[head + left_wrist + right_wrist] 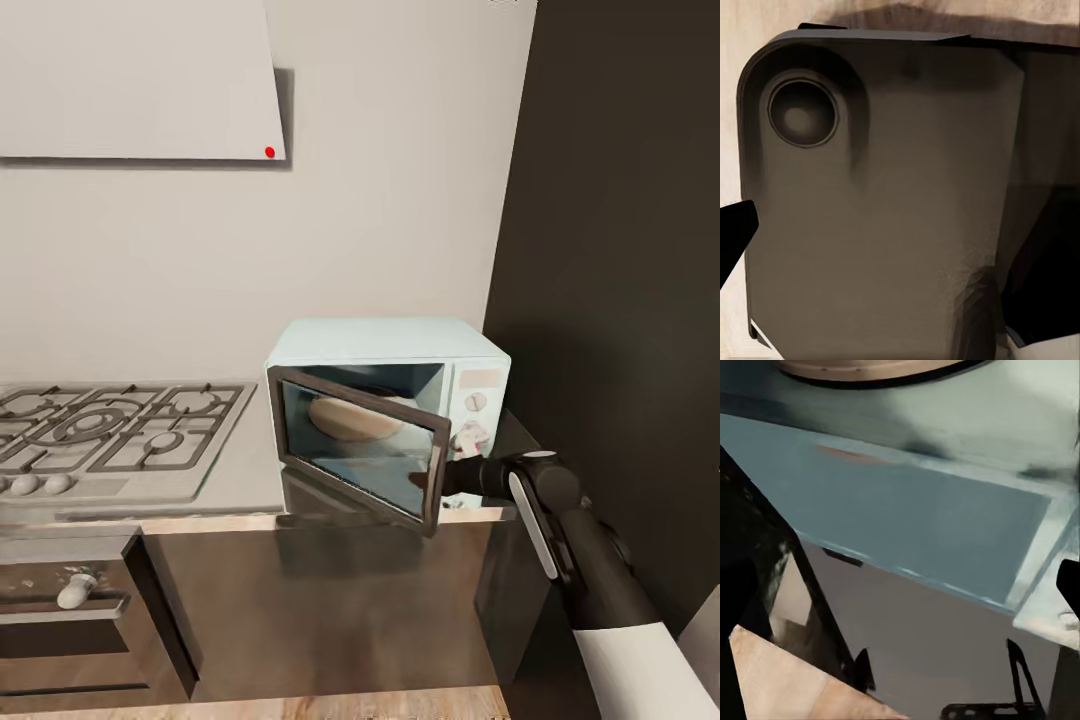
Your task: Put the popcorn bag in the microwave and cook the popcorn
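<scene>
nearest the head camera is the robot's right arm, black with a white sleeve, reaching up to the microwave door. the right gripper (447, 478) sits at the free edge of the door. its fingers are hidden behind the door frame, so i cannot tell how far open it is or if it holds the edge.

the biggest thing is the tall dark wall panel (610, 300) on the right. next is the long grey shiny countertop (240, 490) above the dark cabinet fronts (330, 610). on its left lies the steel gas hob with burner grates (110, 430). below that is a dark built-in oven (60, 620) with a pale knob.

the small pale blue boxy microwave (400, 345) stands on the countertop, close to the dark panel. its dark-framed glass door (355, 450) hangs about half open, swung out toward the robot. the hinge is on the hob side. the white control panel is on the other side.

inside, through the glass, sits a small tan-brown rounded shape (345, 415). i think this is the popcorn bag, resting on the microwave floor. it looks wider than tall, with its long side running across the microwave. i cannot tell which way its mouth points.

the bag is likely light and soft, and it would crumple if squeezed hard. the rolled rim would be the best place to hold it. the door is stiff and should swing with a gentle push at its free edge.

the left wrist view shows a dark grey robot part close up, and i cannot tell the left hand's state.
</scene>
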You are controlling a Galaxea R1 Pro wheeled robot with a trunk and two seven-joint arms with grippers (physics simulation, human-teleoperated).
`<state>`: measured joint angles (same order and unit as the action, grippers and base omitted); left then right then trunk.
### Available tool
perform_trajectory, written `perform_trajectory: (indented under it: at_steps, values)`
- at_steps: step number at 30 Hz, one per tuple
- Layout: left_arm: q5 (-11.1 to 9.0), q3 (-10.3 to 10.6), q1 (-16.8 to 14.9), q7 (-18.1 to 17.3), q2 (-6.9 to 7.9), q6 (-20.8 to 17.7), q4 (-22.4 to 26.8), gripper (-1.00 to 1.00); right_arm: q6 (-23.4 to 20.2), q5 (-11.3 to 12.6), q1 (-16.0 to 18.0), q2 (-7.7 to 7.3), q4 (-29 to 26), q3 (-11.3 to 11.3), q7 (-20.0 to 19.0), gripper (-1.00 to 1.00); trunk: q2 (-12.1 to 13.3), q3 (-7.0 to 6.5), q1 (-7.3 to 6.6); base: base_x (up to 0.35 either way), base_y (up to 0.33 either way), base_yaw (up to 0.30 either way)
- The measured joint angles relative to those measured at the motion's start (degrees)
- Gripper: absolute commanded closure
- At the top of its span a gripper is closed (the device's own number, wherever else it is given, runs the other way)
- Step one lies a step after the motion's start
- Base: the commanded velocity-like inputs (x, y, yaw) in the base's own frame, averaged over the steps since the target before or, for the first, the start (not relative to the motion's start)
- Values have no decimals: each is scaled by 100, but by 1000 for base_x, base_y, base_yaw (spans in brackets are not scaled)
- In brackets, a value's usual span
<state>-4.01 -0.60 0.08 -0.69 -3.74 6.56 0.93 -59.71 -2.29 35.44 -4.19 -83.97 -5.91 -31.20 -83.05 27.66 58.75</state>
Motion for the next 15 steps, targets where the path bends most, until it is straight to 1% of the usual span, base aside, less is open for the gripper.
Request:
perform_trajectory:
  at_steps: [7, 9, 13, 14, 15]
  values:
    - [-3, -1, 0, 3, -2, -6, 0, -100, 0, -7, 2, 0, 0, 0, 14, -100, 0, 0, 1, -252, 178, 0]
    - [-3, -3, 0, 2, 3, -7, 0, -100, -6, 9, 2, 0, 0, 0, 16, -100, 0, 0, -1, -99, 71, 0]
    - [-4, -7, 0, 1, 6, -7, 2, -100, -3, -7, 0, 2, 0, -1, 22, -100, 0, 0, -2, -19, 14, 0]
    - [-20, -24, 0, -28, 23, -38, 11, -100, -7, -43, 3, -30, 0, 32, 56, -100, -1, 0, -2, 0, 0, 0]
    - [-13, -23, 0, -57, 15, -29, 10, -100, -10, -75, 3, -10, 0, 64, 91, -100, -1, 0, -2, 0, 0, 0]
